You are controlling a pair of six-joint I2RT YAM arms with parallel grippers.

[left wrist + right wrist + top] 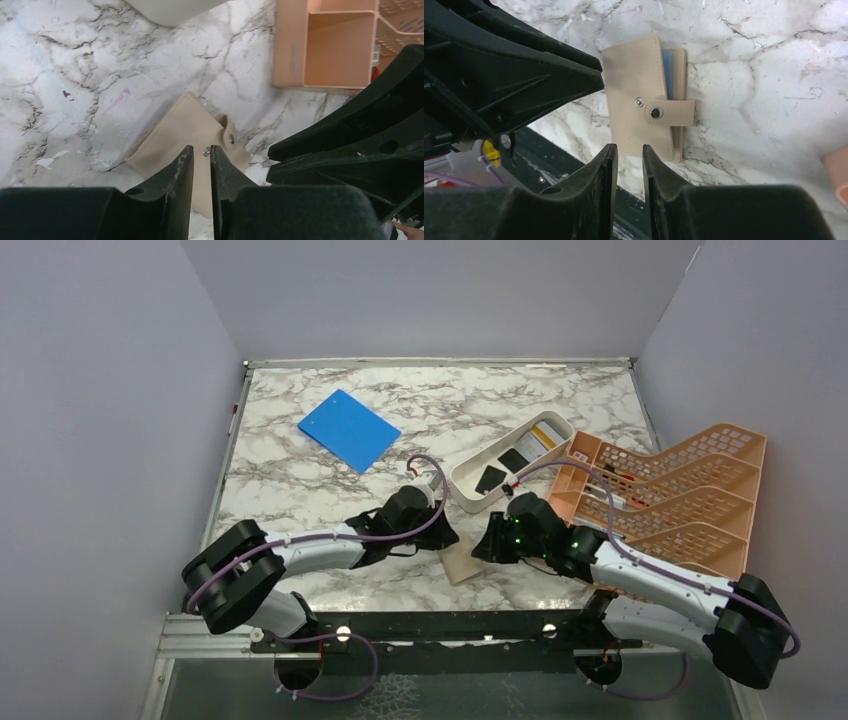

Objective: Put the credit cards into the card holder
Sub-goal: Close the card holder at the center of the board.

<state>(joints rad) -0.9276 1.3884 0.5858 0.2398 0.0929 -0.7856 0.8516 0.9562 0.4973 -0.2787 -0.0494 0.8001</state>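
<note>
At the near edge of the marble bench, about midway along it, the tan card holder (462,562) lies folded shut between the two arms, with the job seemingly only part done. A light blue card (668,65) shows as a sliver along the holder's open side, so at least one card appears to be stowed. Two black cards (490,478) and a white card (545,438) with a stripe lie in the white tray (460,488), which sits just beyond the holder, a little right of the middle, beside the orange rack (670,495). Those three look to be what is left, and the folded holder would probably have to be opened again to take them. Its strap (671,113) lies across the front, its snap just beside a second stud, which suggests it is unfastened, though that cannot be told for sure. The left gripper (201,150) has its fingers drawn together to a narrow slit, with nothing between them. It hangs over the holder's near side, without touching it. The right gripper (629,148), likewise nearly closed and empty, is just short of the holder's lower edge in its own camera's view, apart from it. A blue board (348,430) lies toward the far left corner.
</note>
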